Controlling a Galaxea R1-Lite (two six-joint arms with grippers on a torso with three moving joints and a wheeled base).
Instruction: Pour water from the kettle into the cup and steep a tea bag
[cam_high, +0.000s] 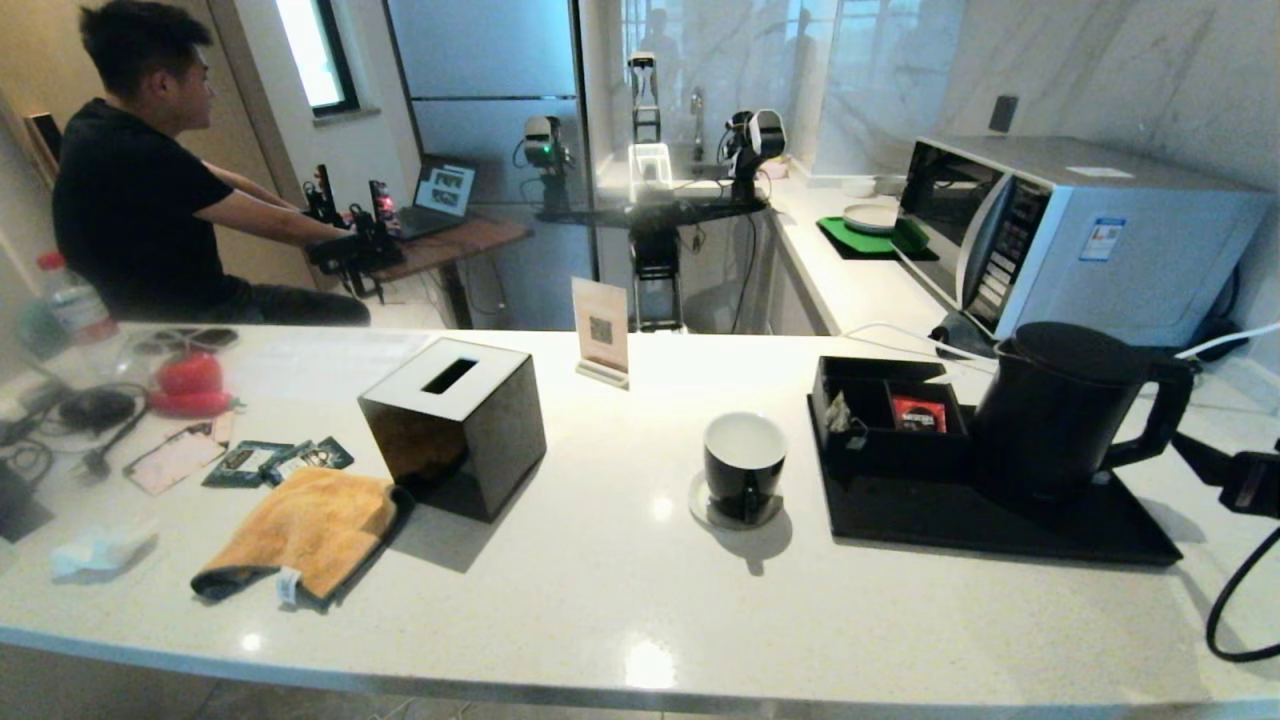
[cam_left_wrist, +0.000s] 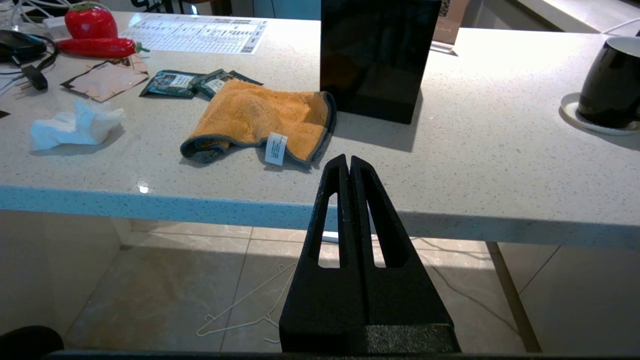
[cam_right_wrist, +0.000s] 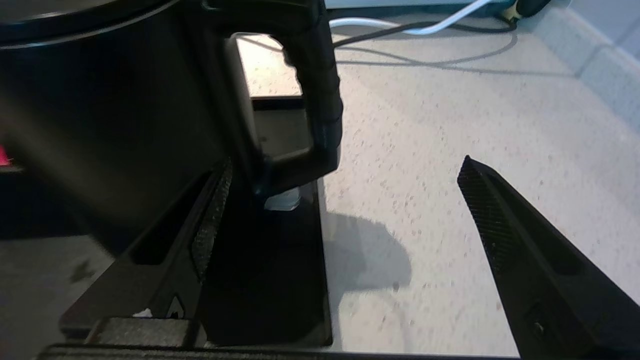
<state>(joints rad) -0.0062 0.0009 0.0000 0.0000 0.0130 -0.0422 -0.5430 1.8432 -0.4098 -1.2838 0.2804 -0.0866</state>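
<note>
Where cables trail — kettle (cam_high: 1060, 410), microwave (cam_high: 1070, 235)

counter (cam_high: 620, 600) | on it: black tray (cam_high: 1000, 525), saucer (cam_high: 700, 508), tissue box (cam_high: 455, 425), orange cloth (cam_high: 300, 530)

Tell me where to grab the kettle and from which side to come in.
Grip the kettle by its loop handle, coming from the robot's right, where the handle juts out away from the cup. The right gripper is open and lined up there; the upright bar should fit between its fingers.
</note>
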